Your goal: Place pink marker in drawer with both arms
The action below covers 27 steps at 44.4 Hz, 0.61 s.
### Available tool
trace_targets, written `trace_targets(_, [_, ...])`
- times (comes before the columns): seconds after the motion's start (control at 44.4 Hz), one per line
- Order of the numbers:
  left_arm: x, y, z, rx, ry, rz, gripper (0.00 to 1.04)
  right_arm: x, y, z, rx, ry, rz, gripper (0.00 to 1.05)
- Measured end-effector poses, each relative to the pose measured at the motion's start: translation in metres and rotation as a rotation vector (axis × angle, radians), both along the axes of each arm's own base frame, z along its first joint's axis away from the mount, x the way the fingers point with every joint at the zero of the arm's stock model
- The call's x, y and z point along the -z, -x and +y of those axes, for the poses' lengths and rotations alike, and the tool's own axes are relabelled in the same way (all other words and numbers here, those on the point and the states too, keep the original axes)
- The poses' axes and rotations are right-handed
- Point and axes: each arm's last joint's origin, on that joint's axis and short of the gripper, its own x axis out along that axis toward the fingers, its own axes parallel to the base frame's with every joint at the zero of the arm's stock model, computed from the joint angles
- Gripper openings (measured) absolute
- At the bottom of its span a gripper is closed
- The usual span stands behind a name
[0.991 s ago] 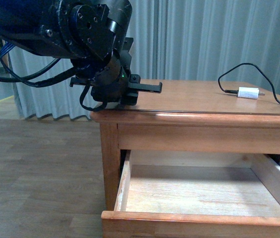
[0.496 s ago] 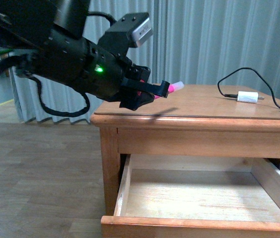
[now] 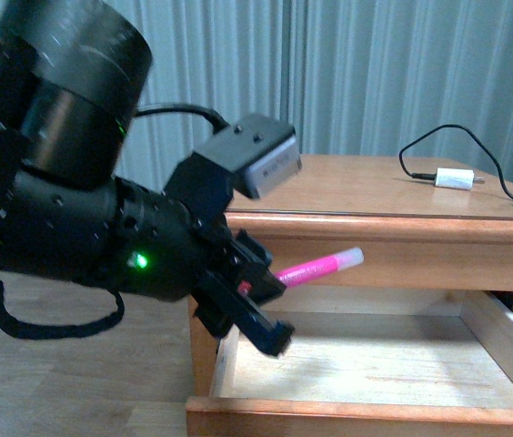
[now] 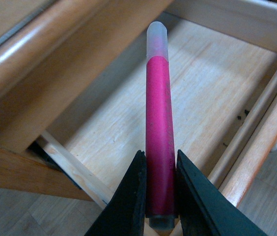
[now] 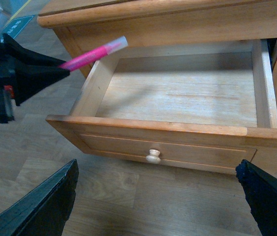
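Note:
The pink marker (image 3: 320, 266) is clamped at its rear end in my left gripper (image 3: 266, 291), which is shut on it. Its pale clear tip points up and to the right, above the left part of the open drawer (image 3: 366, 410). In the left wrist view the marker (image 4: 158, 128) sticks out between the two black fingers (image 4: 128, 196) over the drawer's pale wooden floor (image 4: 202, 83). The right wrist view shows the marker (image 5: 94, 54) above the drawer's left wall. My right gripper (image 5: 158, 196) stands wide open in front of the drawer front's round knob (image 5: 153, 156), holding nothing.
A white charger plug (image 3: 455, 176) with a black cable lies on the cabinet top (image 3: 357, 187) at the back right. Grey curtains hang behind the cabinet. Wooden floor (image 5: 128, 196) lies in front of the drawer.
My left arm has come down from the level of the cabinet top with the marker and now holds it lower, in front of the open drawer's left side.

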Motion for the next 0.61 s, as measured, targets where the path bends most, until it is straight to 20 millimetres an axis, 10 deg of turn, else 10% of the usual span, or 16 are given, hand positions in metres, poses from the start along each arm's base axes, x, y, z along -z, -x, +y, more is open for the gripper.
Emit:
trace_targets(0.36, [0.049,-0.026,-0.038,-0.073,-0.031,0.054,0.15,0.000,0.000,0.000,0.000,0.000,0.000,0.96])
trace_targets(0.608, [0.052,-0.029,-0.051,-0.125,-0.008,0.087,0.54,0.000,0.000,0.000,0.000,0.000,0.000,0.96])
